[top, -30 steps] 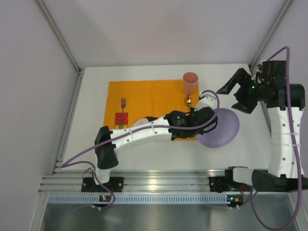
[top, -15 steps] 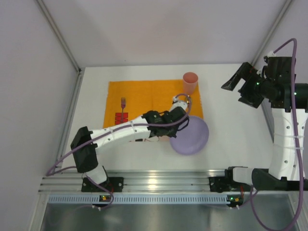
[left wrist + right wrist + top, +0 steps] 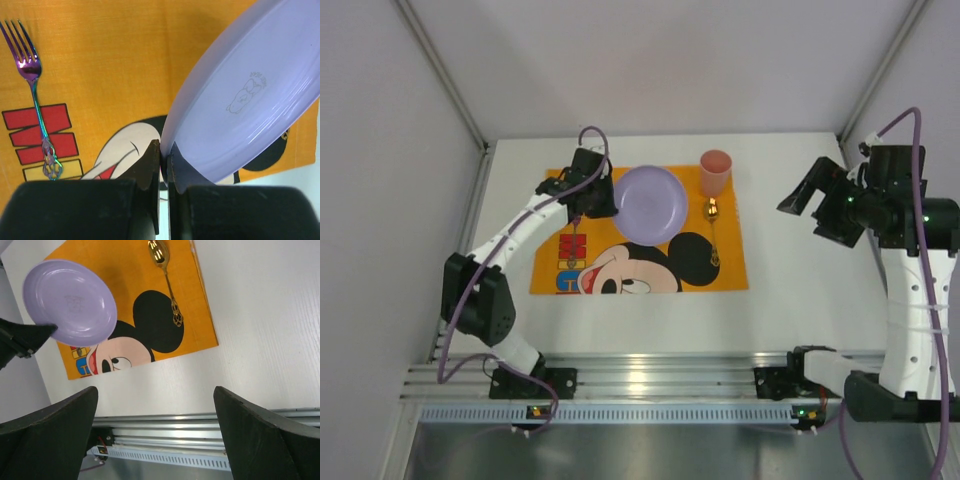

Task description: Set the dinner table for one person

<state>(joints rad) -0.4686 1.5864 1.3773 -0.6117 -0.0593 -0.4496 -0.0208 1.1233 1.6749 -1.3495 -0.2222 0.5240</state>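
the tabletop [image 3: 800, 290] is a plain white, matte, flat rectangle that fills the middle of the top view, far wider than anything on it. on it there is one orange cartoon-mouse placemat [image 3: 720, 270], lying toward the nine o'clock side. there is one lilac plate [image 3: 650, 203] over the mat's twelve o'clock half, one pink cup [image 3: 716, 172] upright at the mat's one o'clock corner, one gold spoon [image 3: 713, 225] just at three o'clock of the plate, and one iridescent fork [image 3: 35, 100] at the plate's nine o'clock side. there are two arms. the left arm rises from its base at seven o'clock, its elbow out at nine o'clock and its forearm reaching across to the mat's far left part. the left pincer [image 3: 164, 150] is pressed tight on the plate's rim, and the plate is tilted in the wrist view. the right arm stands tall at the three o'clock edge. the right pincer [image 3: 155, 390] is spread wide, holds nothing, and is well apart from the mat.
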